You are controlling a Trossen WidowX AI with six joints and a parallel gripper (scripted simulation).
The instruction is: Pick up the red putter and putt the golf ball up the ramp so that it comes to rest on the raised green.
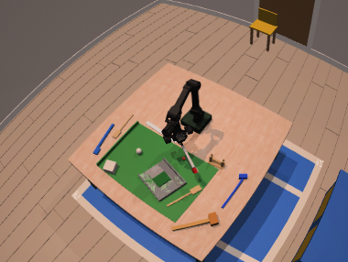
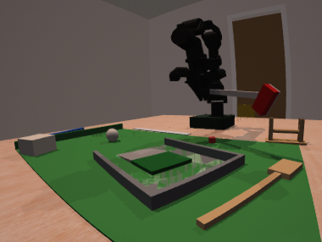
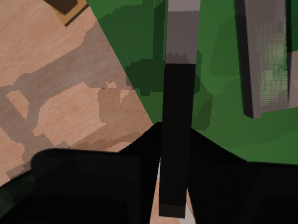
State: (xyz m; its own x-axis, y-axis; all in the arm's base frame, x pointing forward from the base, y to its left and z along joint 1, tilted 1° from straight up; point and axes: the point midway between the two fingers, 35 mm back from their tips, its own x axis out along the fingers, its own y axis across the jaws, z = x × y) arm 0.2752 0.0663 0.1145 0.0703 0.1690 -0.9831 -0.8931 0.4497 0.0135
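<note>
The red putter (image 1: 188, 157) (image 2: 237, 93) (image 3: 179, 100) hangs above the mat's near-robot edge, its red head raised and pointing away from the arm toward the rack side. My gripper (image 1: 181, 141) (image 2: 209, 92) (image 3: 169, 128) is shut on its black handle. The white golf ball (image 1: 139, 151) (image 2: 112, 134) rests on the green mat (image 1: 124, 142) (image 2: 76, 169), well away from the putter head. The raised green (image 1: 161, 178) (image 2: 162, 162) is a dark green square inside grey walls, with a pale ramp (image 2: 131, 155) on its ball side.
A small wooden rack (image 1: 216, 162) (image 2: 285, 131) stands beside the mat. A small red cube (image 1: 184, 158) (image 2: 212, 140) lies near the putter. A pale block (image 1: 110, 167) (image 2: 37, 145) sits at the mat's far corner. A wooden mallet (image 1: 181, 198) (image 2: 241, 200) lies beyond the walls.
</note>
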